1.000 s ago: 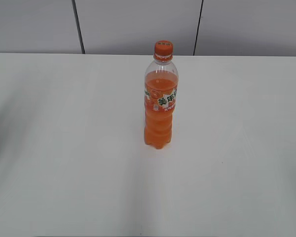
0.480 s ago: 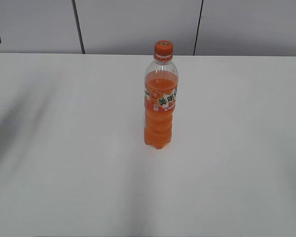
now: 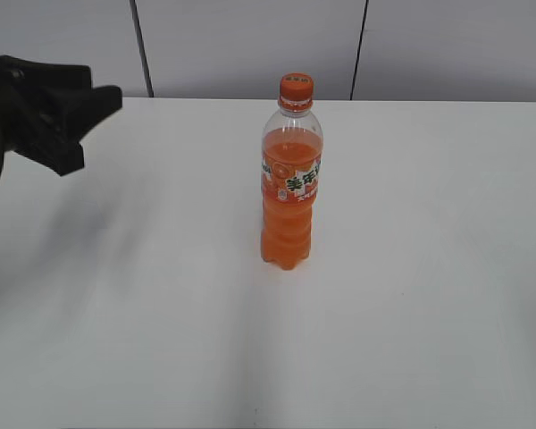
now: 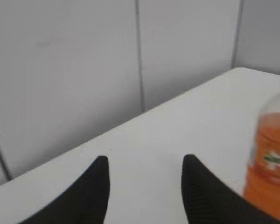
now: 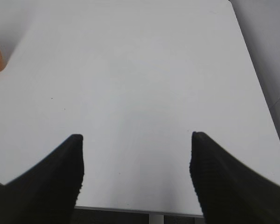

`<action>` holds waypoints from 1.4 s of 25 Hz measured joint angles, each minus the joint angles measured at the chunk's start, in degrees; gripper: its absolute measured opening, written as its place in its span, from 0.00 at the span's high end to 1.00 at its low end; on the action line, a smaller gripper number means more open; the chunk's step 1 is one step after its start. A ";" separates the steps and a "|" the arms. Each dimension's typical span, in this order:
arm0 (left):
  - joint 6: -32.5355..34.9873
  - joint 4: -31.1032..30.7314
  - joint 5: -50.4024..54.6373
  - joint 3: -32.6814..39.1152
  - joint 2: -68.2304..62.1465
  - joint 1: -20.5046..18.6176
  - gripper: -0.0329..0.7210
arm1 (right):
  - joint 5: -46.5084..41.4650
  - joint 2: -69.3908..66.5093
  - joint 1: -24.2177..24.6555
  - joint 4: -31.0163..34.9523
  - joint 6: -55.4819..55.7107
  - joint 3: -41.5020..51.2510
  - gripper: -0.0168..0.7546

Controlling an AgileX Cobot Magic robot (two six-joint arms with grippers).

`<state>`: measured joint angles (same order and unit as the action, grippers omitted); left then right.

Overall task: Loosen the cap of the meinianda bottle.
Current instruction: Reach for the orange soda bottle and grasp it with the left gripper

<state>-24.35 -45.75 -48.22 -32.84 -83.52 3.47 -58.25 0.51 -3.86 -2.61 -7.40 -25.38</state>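
Meinianda bottle stands untouched; both arms' fingers spread, empty.

The counter is a plain white, matte surface that runs back to a grey panelled wall at 12 o'clock. One thing stands directly on it: a clear plastic bottle of orange drink, upright near the middle, a little toward 12 o'clock. Soft grey shadows fall across the surface toward 9 o'clock.
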 joint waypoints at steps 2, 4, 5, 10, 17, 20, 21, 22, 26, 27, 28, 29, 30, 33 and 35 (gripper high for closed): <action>-5.11 -7.60 -1.58 -1.23 -2.35 0.00 0.53 | 0.00 0.00 0.00 0.00 0.00 0.00 0.29; -10.67 -17.29 -2.44 -3.85 -4.86 0.00 0.53 | 0.00 0.00 0.00 0.00 0.00 0.00 0.29; -13.77 -21.50 -2.93 -5.64 -6.35 0.00 0.53 | 0.00 0.00 0.00 0.00 0.00 0.00 0.29; -23.40 -38.99 -6.50 -13.20 -13.00 0.00 0.53 | 0.00 0.00 0.00 0.00 0.00 0.00 0.29; -19.95 -42.94 -5.23 -14.32 -19.13 3.49 0.39 | 0.00 0.00 0.00 0.00 0.00 0.00 0.29; -19.39 -42.46 -1.88 -14.84 -21.46 6.23 0.27 | 0.00 0.00 0.00 0.00 0.00 0.00 0.29; -19.36 -41.86 -1.35 -15.11 -22.13 6.96 0.23 | 0.00 0.00 0.00 0.00 0.00 0.00 0.29; -19.36 -41.02 -1.09 -15.42 -22.93 7.60 0.21 | 0.00 0.00 0.00 0.00 0.00 0.00 0.29; -19.36 -38.21 -0.71 -17.95 -26.59 9.04 0.18 | 0.00 0.00 0.00 0.00 0.00 0.00 0.29; -19.36 -37.76 -0.71 -18.77 -27.64 9.42 0.17 | 0.00 0.00 0.00 0.00 0.00 0.00 0.29; -19.36 -37.33 -0.71 -19.56 -28.48 9.89 0.17 | 0.00 0.00 0.00 0.00 0.00 0.00 0.29; -19.36 -37.04 -0.79 -20.20 -29.40 10.46 0.17 | 0.00 0.00 0.00 0.00 0.00 0.00 0.29; -19.36 -36.85 -0.79 -21.01 -30.30 11.05 0.17 | 0.00 0.00 0.00 0.00 0.00 0.00 0.29; -19.36 -35.67 -0.84 -23.54 -32.57 13.15 0.17 | 0.00 0.00 0.00 0.00 0.00 0.00 0.29; -19.36 -33.97 -0.89 -25.36 -34.00 14.30 0.17 | 0.00 0.00 0.00 0.00 0.00 0.00 0.29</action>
<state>-43.71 -79.72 -49.11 -58.20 -117.52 17.78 -58.25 0.51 -3.86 -2.61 -7.40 -25.38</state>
